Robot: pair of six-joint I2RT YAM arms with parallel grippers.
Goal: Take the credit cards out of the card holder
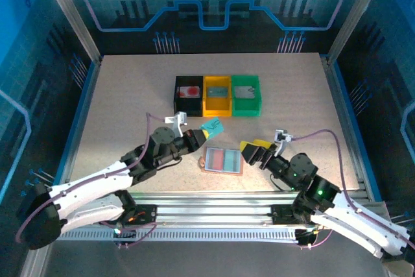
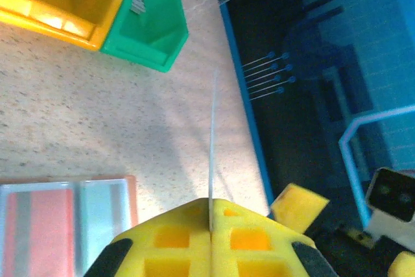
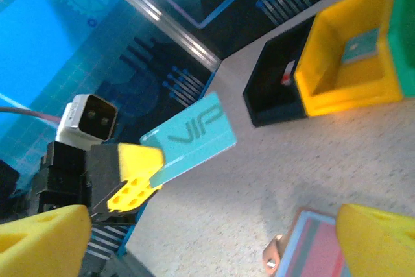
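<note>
Between the two arms, on the tabletop [image 1: 130, 95], the card holder [image 1: 224, 159] lies open and flat, its long axis running left to right, with what looks like the red card [image 1: 214, 158] in its left half. The left end effector [image 1: 200, 135], fingers pressed together on the teal card [image 1: 212, 127], holds it off the surface just beyond the holder's far left corner. The right end effector [image 1: 252, 150], jaws wide apart and empty, sits just beside the holder's right edge, probably the nearer one for steadying it.
</note>
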